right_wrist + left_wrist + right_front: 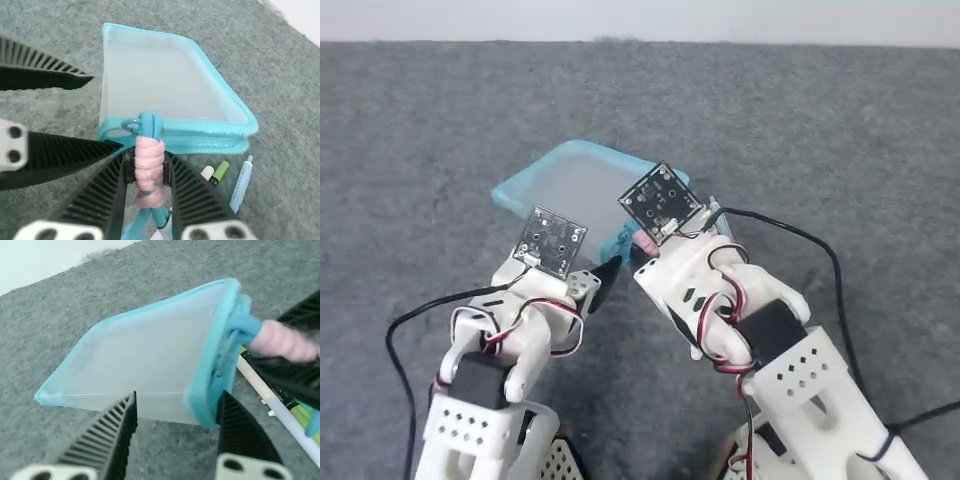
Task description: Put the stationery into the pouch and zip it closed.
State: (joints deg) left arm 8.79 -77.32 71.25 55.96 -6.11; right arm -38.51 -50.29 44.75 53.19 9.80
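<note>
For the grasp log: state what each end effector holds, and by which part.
The right end effector is shut on the pink pull of the pouch. The left end effector is open astride the pouch's zipper end, holding nothing.

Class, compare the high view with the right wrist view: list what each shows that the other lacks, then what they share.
High view adds the white arms and their black cables. Right wrist view adds a green-capped pen and a pale blue pen on the grey carpet. Shared: the teal-edged pouch on that carpet, plus the right gripper at the pink pull.
</note>
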